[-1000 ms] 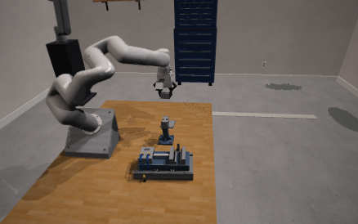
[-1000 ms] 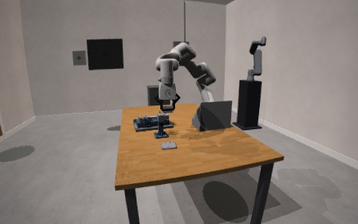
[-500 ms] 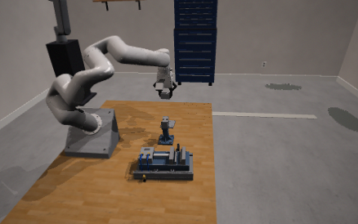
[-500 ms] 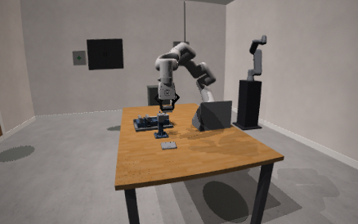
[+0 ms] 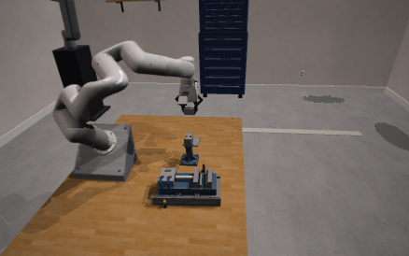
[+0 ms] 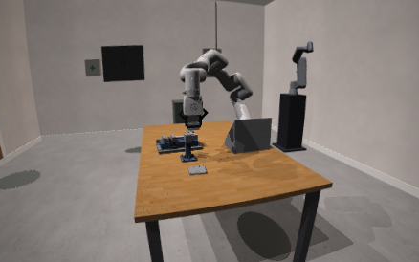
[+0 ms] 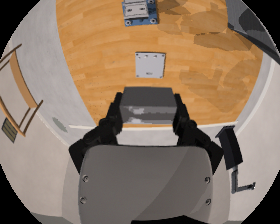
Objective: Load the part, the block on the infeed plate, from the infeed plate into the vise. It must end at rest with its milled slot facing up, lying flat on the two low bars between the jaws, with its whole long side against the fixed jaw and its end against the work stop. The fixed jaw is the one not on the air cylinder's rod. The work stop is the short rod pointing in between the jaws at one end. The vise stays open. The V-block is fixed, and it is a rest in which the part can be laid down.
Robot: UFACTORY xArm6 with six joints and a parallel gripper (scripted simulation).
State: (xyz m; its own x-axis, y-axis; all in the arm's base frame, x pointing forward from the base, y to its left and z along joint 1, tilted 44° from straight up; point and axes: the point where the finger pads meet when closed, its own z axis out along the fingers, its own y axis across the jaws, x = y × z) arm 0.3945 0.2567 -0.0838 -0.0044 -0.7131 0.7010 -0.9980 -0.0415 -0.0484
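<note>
My gripper [image 7: 148,101] is shut on the part, a grey block [image 7: 148,110], and holds it high above the table. In the top view the gripper [image 5: 189,107] hangs above the far end of the table. In the exterior view the gripper [image 6: 192,123] is just above the V-block [image 6: 188,145]. The infeed plate [image 7: 151,64] lies bare on the wood, straight below the block. It also shows in the exterior view [image 6: 197,169]. The vise [image 5: 188,184] stands open beyond the V-block [image 5: 190,149]. I cannot tell which way the slot faces.
The arm's grey base [image 5: 104,151] sits at the table's left side. A blue drawer cabinet [image 5: 223,47] stands on the floor behind the table. A second arm on a black pedestal [image 6: 292,120] stands off the table.
</note>
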